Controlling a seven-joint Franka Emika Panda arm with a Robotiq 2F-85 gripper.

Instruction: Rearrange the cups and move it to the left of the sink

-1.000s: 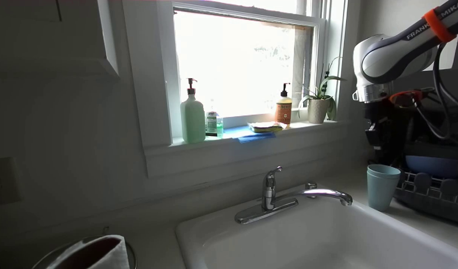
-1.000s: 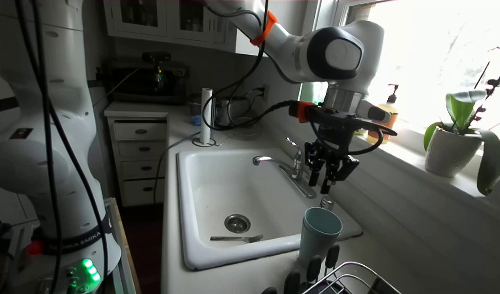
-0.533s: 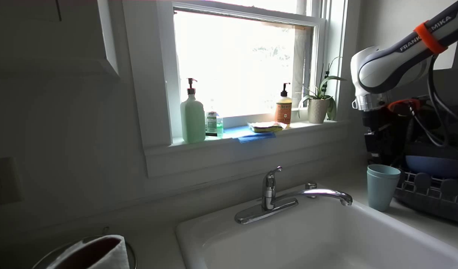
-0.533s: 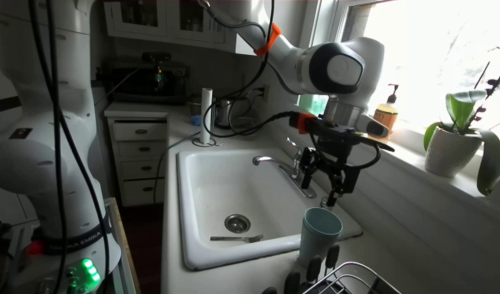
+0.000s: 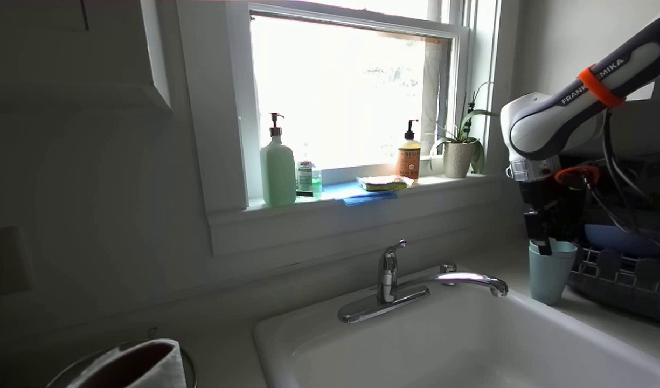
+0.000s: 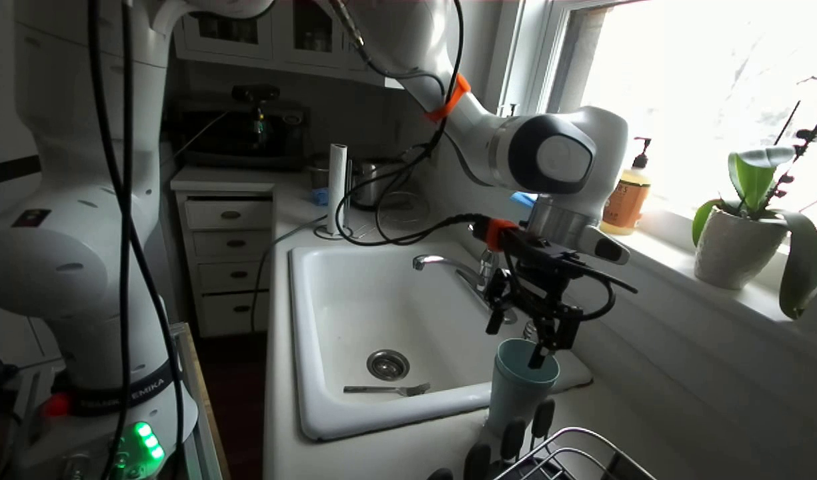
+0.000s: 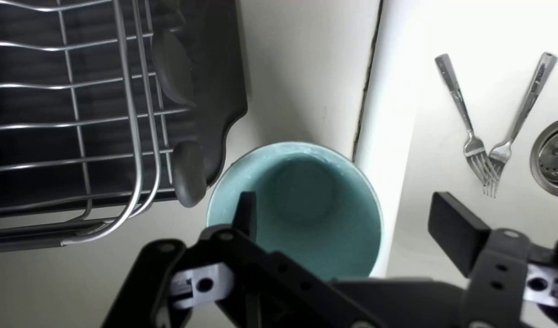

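The pale teal cups (image 5: 550,277) stand upright on the counter beside the sink (image 6: 303,347), looking like one nested stack in both exterior views. My gripper (image 7: 345,205) is over them with its jaws wide apart and nothing held. In the wrist view one finger (image 7: 247,212) overlaps the cup mouth, while the opposite finger (image 7: 456,232) is past the rim on the sink side. An exterior view has a fingertip (image 6: 536,360) against the opening of the cups (image 6: 515,400); whether it dips inside I cannot tell.
A wire dish rack (image 7: 133,114) with grey prongs sits close against the cups. The chrome faucet (image 6: 435,261) arches over the basin near my gripper. Two forks (image 7: 456,91) lie in the sink. Bottles (image 5: 278,172) and a potted plant (image 5: 456,159) line the windowsill.
My arm has come down, bringing the gripper from above the cups to their rim. The fingers have spread from close together to wide apart. The cups have stayed put.
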